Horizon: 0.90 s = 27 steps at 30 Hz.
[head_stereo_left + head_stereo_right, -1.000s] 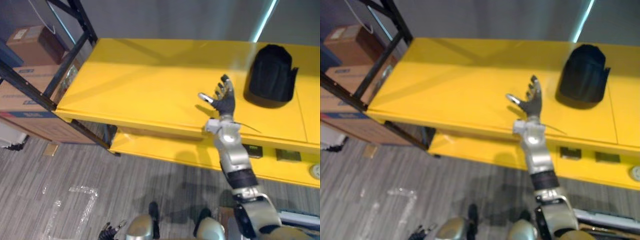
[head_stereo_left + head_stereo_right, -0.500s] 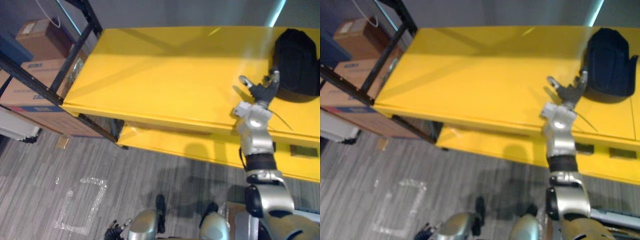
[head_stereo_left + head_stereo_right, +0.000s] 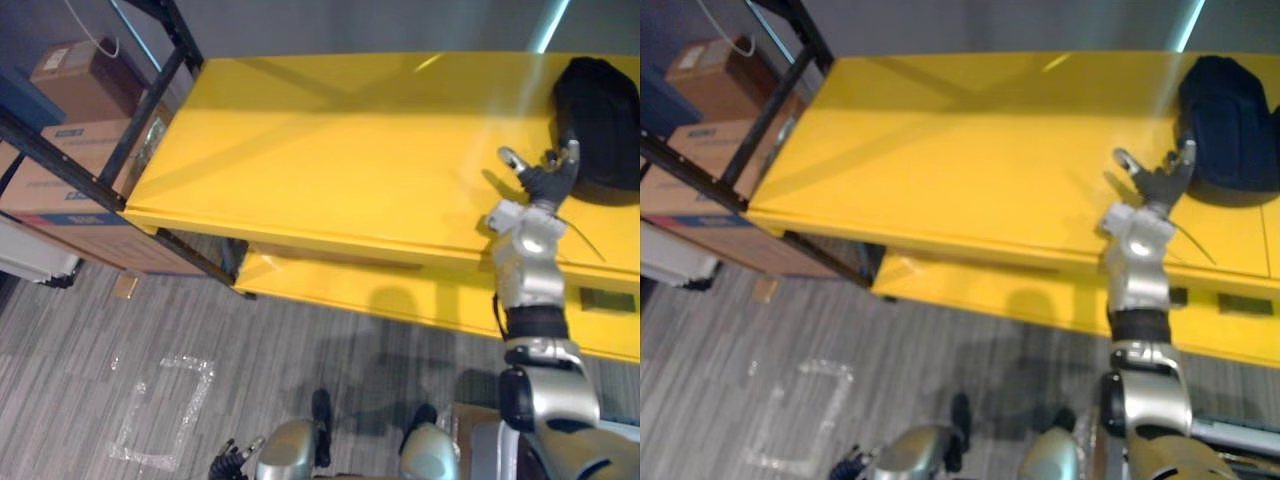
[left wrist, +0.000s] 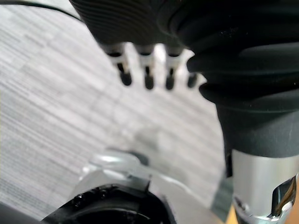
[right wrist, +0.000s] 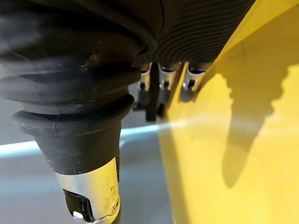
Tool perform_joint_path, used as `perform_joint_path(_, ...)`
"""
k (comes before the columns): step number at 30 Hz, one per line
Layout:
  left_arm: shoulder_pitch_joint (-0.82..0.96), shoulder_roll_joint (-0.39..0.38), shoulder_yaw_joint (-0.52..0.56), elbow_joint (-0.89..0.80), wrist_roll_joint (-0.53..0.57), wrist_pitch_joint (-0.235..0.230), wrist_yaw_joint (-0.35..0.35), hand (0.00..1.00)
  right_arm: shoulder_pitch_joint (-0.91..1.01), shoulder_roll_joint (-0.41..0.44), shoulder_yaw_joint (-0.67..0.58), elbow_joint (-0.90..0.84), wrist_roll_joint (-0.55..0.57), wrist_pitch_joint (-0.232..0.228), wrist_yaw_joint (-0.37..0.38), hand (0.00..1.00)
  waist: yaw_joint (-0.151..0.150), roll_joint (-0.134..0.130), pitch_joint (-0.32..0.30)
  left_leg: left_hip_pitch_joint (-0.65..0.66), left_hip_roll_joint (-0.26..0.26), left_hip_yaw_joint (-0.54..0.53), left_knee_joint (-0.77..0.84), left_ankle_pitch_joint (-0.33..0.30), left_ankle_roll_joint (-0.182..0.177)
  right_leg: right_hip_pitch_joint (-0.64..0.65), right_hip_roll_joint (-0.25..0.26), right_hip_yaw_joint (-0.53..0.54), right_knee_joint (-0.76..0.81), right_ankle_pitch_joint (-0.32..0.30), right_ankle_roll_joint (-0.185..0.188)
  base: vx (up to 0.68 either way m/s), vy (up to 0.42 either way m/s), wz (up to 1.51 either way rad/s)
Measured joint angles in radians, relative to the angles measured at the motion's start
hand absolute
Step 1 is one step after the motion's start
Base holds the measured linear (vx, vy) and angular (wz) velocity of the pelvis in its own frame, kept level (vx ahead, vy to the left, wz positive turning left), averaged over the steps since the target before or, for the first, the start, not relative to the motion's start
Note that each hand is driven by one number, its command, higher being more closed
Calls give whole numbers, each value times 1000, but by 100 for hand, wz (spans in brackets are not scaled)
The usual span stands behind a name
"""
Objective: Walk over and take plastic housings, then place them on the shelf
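Your right hand (image 3: 545, 182) has swung rightward over the yellow shelf (image 3: 330, 150), spread wide and empty; the black housing (image 3: 600, 110) lies just beyond-right, long axis pointing away.

- Brightly lit yellow shelf (image 3: 330, 150) before me, pale glare near its far edge.
- Cyan light strip (image 3: 548, 22) glowing beyond it.
- Dimmer floor (image 3: 150, 350) below me, soft shadows.

The broad glossy shelf (image 3: 330, 150) was bright yellow, the rounded plastic housing (image 3: 600, 110) black, the carpeted floor (image 3: 150, 340) grey with fine stripes, the stacked cardboard boxes (image 3: 72, 72) brown.
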Motion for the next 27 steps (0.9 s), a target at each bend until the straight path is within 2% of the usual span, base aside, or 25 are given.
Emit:
perform_joint_path(3, 0, 1, 2, -2, 0, -1, 1, 0, 21, 0, 7, -27, 42, -25, 86, 0, 2, -4, 3, 13, 3, 9, -14, 1, -1, 5, 6, 10, -3, 0, 0, -3, -8, -9)
perform_joint_path(7, 0, 2, 3, -4, 5, -2, 17, 0, 118, -4, 57, -225, 152, -81, 297, 0, -4, -9, 5, 15, 8, 11, -25, 1, -2, 6, 13, 10, -13, 0, 0, 7, -8, -2)
perform_joint_path(8, 0, 2, 4, -5, 5, -2, 22, 0, 132, -4, 68, -252, 164, -96, 318, 0, -5, -11, 4, 17, 9, 11, -27, 2, -3, 6, 14, 10, -16, 1, 1, 57, -18, -2)
perform_joint_path(10, 0, 2, 15, -3, 6, -2, 32, 0, 191, 15, 87, -351, 201, -155, 370, 0, -6, -23, 6, 36, 14, 13, -37, 2, -4, 25, 22, 9, -33, 3, 3, 79, -18, -3)
perform_joint_path(11, 2, 2, 30, -3, 6, -2, 35, 0, 232, 45, 84, -409, 232, -182, 380, 0, -7, -37, 1, 50, 18, 16, -46, 1, -6, 42, 31, 8, -51, 5, 5, 66, -23, -5)
perform_joint_path(12, 4, 3, 41, -2, 6, -2, 39, 0, 256, 62, 81, -436, 235, -201, 380, 0, -7, -48, -7, 49, 20, 18, -53, 1, -7, 43, 34, 8, -58, 6, 5, 61, -30, -5)
perform_joint_path(14, 5, 26, 52, -2, 6, -2, 56, 0, 365, 127, 45, -541, 244, -266, 351, 0, -8, -98, -43, 51, 30, 25, -66, -1, -12, 43, 47, 9, -87, 13, 4, 91, -20, -6)
perform_joint_path(15, 5, 33, 53, -3, 6, -2, 62, 0, 392, 140, 31, -560, 242, -281, 337, 0, -11, -111, -52, 53, 31, 28, -71, -1, -13, 46, 50, 9, -96, 15, 4, 137, -10, -8)
perform_joint_path(17, 10, 46, 70, -3, 6, -4, 80, 0, 507, 185, -50, -627, 200, -327, 247, 0, -28, -149, -82, 87, 31, 40, -91, -3, -15, 87, 65, 13, -145, 31, 7, 133, 4, -10)
perform_joint_path(19, 13, 46, 83, -3, 6, -9, 99, 0, 591, 213, -109, -681, 174, -358, 201, 0, -35, -168, -107, 108, 29, 74, -104, -6, -19, 101, 70, 34, -171, 42, 8, 75, 28, -30)
perform_joint_path(21, 23, 47, 84, -3, 12, -15, 111, 0, 663, 240, -154, -712, 173, -370, 182, 0, -52, -177, -131, 121, 33, 106, -110, -19, -25, 103, 80, 67, -191, 55, 7, 52, 41, -50)
perform_joint_path(23, 29, 47, 84, -3, 12, -28, 118, 0, 747, 255, -180, -708, 173, -358, 177, 0, -64, -179, -151, 146, 32, 137, -119, -23, -25, 109, 84, 90, -205, 60, 10, 55, 36, -47)
perform_joint_path(25, 28, 41, 84, -2, 13, -33, 118, 0, 871, 269, -174, -671, 161, -324, 168, 0, -90, -170, -184, 160, 32, 161, -129, -25, -27, 109, 87, 110, -212, 62, 13, 12, 15, -34)
perform_joint_path(27, 28, 36, 82, 1, 12, -37, 117, 0, 935, 292, -174, -583, 187, -324, 181, 0, -104, -160, -198, 176, 33, 182, -138, -26, -29, 109, 88, 130, -214, 63, 15, -10, 15, -29)
